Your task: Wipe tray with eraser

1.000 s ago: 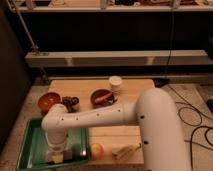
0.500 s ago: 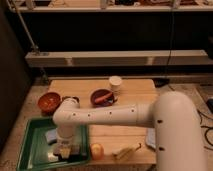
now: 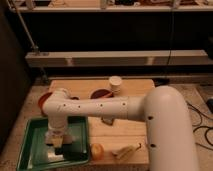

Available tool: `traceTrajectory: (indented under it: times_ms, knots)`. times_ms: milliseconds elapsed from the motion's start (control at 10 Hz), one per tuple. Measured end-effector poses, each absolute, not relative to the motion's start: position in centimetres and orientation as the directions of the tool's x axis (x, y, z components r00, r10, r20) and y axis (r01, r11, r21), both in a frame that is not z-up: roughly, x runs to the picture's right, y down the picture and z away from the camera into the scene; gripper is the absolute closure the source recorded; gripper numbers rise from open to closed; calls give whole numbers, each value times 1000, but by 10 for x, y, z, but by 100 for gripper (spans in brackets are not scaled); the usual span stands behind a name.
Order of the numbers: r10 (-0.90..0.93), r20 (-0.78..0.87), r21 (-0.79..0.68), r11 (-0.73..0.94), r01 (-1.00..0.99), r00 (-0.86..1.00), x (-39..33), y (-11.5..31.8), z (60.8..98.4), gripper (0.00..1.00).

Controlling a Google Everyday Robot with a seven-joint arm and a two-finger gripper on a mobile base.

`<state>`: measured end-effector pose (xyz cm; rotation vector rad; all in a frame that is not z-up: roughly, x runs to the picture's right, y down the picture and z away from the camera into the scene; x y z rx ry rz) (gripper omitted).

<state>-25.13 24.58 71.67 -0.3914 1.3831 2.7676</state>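
The green tray (image 3: 30, 150) lies at the front left of the wooden table. My white arm reaches in from the right, bending down over the tray. My gripper (image 3: 56, 143) points down over the tray, near its middle, well above the tray floor. A pale patch (image 3: 54, 156) lies on the tray floor below the gripper; I cannot tell if this is the eraser. The gripper's own body hides what it holds.
A reddish-brown bowl (image 3: 44, 101) sits behind the tray and another (image 3: 102, 94) at mid-table. A white cup (image 3: 116, 84) stands at the back. An orange fruit (image 3: 96, 150) and a yellowish item (image 3: 125, 149) lie right of the tray. Shelving stands behind the table.
The gripper shifted right over the tray floor, then back left and slightly farther back. The arm's large link now fills more of the right side.
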Motion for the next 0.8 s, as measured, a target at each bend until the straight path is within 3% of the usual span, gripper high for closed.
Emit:
traceTrajectory:
  times_ms: [400, 800]
  knots:
    - [-46, -298, 772, -599, -213, -953, -297, 257, 706, 100]
    - [-5, -346, 774, -567, -283, -938, -308, 297, 684, 100]
